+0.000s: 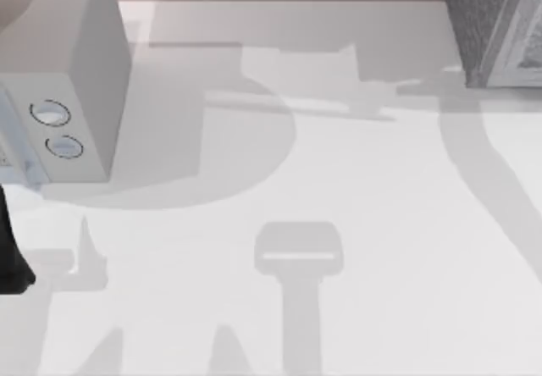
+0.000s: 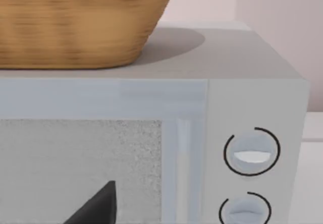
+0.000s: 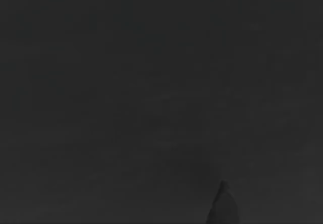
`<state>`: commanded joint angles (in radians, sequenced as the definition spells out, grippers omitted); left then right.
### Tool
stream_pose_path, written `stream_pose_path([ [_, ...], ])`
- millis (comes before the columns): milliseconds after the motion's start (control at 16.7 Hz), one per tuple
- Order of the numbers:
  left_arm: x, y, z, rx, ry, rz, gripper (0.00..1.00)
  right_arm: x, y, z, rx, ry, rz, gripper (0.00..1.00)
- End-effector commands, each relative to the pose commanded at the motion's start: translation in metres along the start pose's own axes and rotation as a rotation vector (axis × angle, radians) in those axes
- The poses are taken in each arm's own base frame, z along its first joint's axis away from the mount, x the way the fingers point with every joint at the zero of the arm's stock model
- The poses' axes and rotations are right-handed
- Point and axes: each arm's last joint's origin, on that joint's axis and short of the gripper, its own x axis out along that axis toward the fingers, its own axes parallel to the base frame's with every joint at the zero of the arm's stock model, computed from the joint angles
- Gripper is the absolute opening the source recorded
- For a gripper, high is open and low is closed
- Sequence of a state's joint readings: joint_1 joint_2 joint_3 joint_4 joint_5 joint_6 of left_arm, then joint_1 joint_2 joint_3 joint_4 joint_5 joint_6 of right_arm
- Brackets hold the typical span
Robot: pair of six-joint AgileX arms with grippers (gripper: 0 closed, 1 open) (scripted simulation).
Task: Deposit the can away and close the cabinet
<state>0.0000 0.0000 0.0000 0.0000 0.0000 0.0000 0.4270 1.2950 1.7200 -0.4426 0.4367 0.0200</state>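
The cabinet [image 1: 495, 24] is a dark grey speckled box at the table's far right corner, with a lighter framed door panel [image 1: 529, 46] at the picture's right edge. The can is out of view. A dark part of my left arm [image 1: 12, 257] shows at the table's left edge, in front of the pale box. In the left wrist view, a dark tip of my left gripper [image 2: 96, 209] points at that box's speckled front window [image 2: 75, 168] from close by. The right wrist view is dark.
A pale box with two round dials [image 1: 63, 130] stands at the far left; the left wrist view shows its dials [image 2: 251, 151] and a woven basket [image 2: 75, 22] on its top. Soft shadows lie across the white table [image 1: 339, 181].
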Motion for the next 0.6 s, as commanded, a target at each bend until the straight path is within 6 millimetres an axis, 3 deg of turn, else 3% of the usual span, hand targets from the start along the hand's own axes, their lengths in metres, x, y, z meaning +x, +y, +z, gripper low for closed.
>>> stream_pose_path([
  [300,0.000,0.000,0.000,0.000,0.000,0.000,1.00,-0.002,0.002,0.000,0.003,-0.003,0.001,1.00],
  [360,0.000,0.000,0.000,0.000,0.000,0.000,1.00,-0.009,-0.007,0.006,0.000,-0.021,-0.037,1.00],
  [600,0.000,0.000,0.000,0.000,0.000,0.000,1.00,0.010,-0.006,0.007,-0.001,-0.019,-0.036,1.00],
])
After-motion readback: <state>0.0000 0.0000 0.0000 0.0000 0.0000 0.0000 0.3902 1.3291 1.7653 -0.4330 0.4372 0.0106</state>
